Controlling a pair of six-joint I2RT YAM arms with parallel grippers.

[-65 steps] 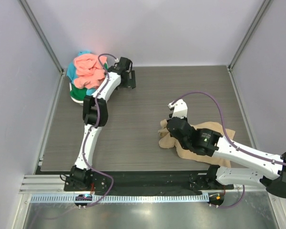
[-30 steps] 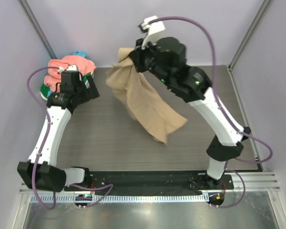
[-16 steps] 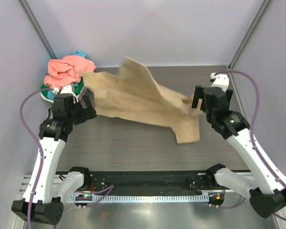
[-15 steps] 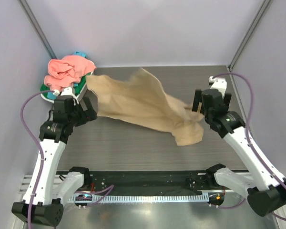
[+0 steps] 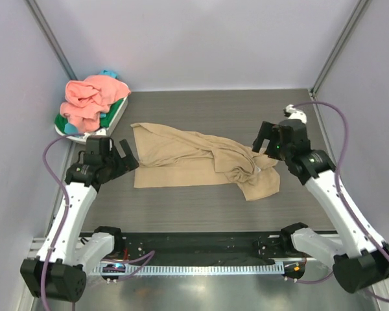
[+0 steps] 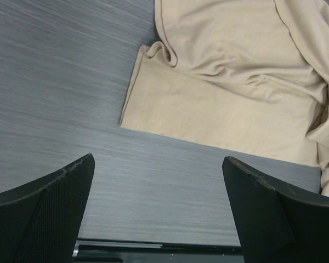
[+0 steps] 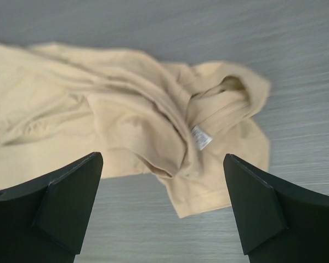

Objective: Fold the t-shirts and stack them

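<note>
While our left gripper [image 5: 128,155] and right gripper [image 5: 264,144] hover with fingers spread, holding nothing, the tan t-shirt [image 5: 194,159] lies across the middle of the table [image 5: 181,110], flat on the left, bunched around its collar [image 7: 230,90]. Light, limp cloth, we judge: pinch corners, not folds.

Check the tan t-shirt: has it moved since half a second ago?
Yes. The tan t-shirt has come down and toward the near side, away from the white basket, and now lies on the table.
</note>
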